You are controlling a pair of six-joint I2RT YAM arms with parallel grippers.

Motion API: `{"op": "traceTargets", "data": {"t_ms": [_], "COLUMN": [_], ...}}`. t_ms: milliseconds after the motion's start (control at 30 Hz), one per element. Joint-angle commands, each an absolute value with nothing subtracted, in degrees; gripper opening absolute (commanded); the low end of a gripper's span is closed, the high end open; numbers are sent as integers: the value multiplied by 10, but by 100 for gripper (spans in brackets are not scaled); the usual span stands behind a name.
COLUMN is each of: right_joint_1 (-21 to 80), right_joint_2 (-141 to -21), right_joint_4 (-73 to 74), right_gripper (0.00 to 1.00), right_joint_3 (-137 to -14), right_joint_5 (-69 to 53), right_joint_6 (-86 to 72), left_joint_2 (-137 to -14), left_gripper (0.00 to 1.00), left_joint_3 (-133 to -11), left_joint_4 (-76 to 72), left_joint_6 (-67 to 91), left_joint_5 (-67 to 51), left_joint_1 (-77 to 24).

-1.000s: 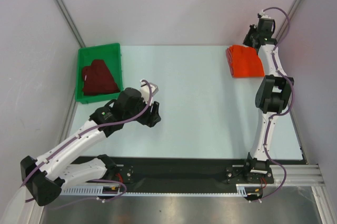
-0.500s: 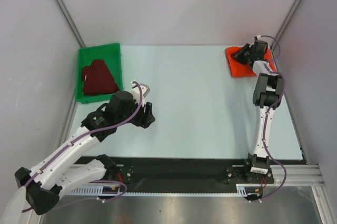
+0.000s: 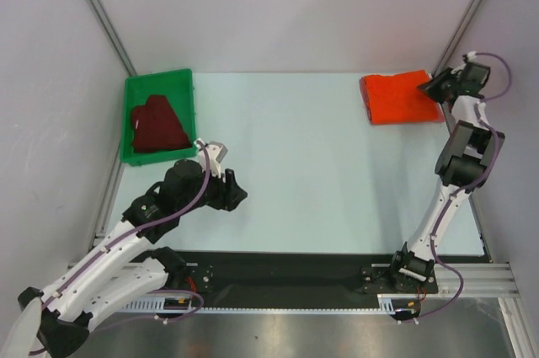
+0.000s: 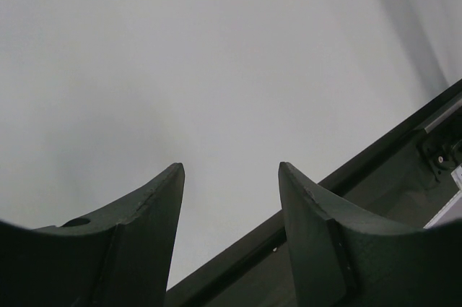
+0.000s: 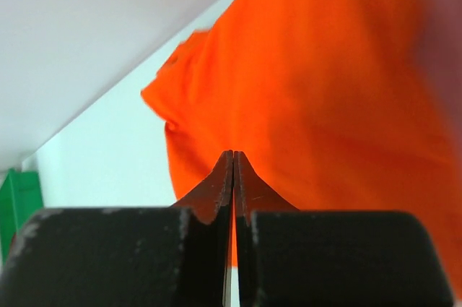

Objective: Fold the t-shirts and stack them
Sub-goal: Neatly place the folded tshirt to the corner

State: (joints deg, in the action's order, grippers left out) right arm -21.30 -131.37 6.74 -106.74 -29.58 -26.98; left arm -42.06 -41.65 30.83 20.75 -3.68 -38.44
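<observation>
A bright orange t-shirt (image 3: 397, 98) lies folded at the table's far right; in the right wrist view this orange t-shirt (image 5: 317, 83) fills the space beyond my fingers. My right gripper (image 3: 433, 88) hovers at the shirt's right edge, and the right gripper (image 5: 233, 154) is shut with nothing between its fingers. A dark maroon t-shirt (image 3: 157, 126) sits crumpled in the green bin (image 3: 160, 84) at the far left. My left gripper (image 3: 239, 195) is over bare table, near left of centre. The left gripper (image 4: 231, 166) is open and empty.
The pale table (image 3: 303, 173) is walled by grey panels at the back and sides. A black rail (image 3: 295, 269) runs along the near edge, and this black rail (image 4: 375, 177) shows just past my left fingers.
My right gripper has swung from over the orange t-shirt to its right edge, staying shut. My left arm has drawn back toward the near left, still open.
</observation>
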Motion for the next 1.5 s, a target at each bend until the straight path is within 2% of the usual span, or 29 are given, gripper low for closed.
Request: {"op": "traceTargets", "data": {"t_ms": [0, 333, 600, 900, 1100, 1200, 1233, 1333, 1433, 1467], "right_joint_1": [-236, -248, -232, -229, -179, -141, -134, -112, -59, -47], "right_joint_2": [-1254, -1281, -1261, -1255, -1195, -1120, -1099, -992, -883, -858], "right_joint_4": [127, 79, 156, 176, 246, 272, 272, 217, 152, 136], "right_gripper": [0, 0, 0, 0, 0, 0, 0, 3, 9, 10], "right_joint_3": [-1053, -1005, -1005, -1007, -1006, -960, -942, -813, -676, -645], "right_joint_5": [-270, -246, -31, 28, 93, 89, 50, -72, -132, -141], "right_joint_6": [-181, -219, -106, -78, -95, -122, -157, -252, -315, -331], "left_joint_2": [-406, -432, -427, -443, -453, -462, -465, -463, -433, -423], "left_gripper": [61, 61, 61, 61, 62, 66, 68, 70, 72, 76], "left_joint_3": [-387, -467, -502, -529, -545, -544, -542, -532, -506, -498], "left_joint_4": [276, 321, 361, 387, 402, 416, 418, 417, 386, 375], "left_joint_6": [249, 208, 186, 157, 142, 146, 150, 170, 201, 225], "left_joint_5": [-46, -48, -39, -43, -46, -37, -37, -55, -82, -90], "left_joint_1": [-380, -380, -380, -380, -380, -380, -379, -378, -374, -372]}}
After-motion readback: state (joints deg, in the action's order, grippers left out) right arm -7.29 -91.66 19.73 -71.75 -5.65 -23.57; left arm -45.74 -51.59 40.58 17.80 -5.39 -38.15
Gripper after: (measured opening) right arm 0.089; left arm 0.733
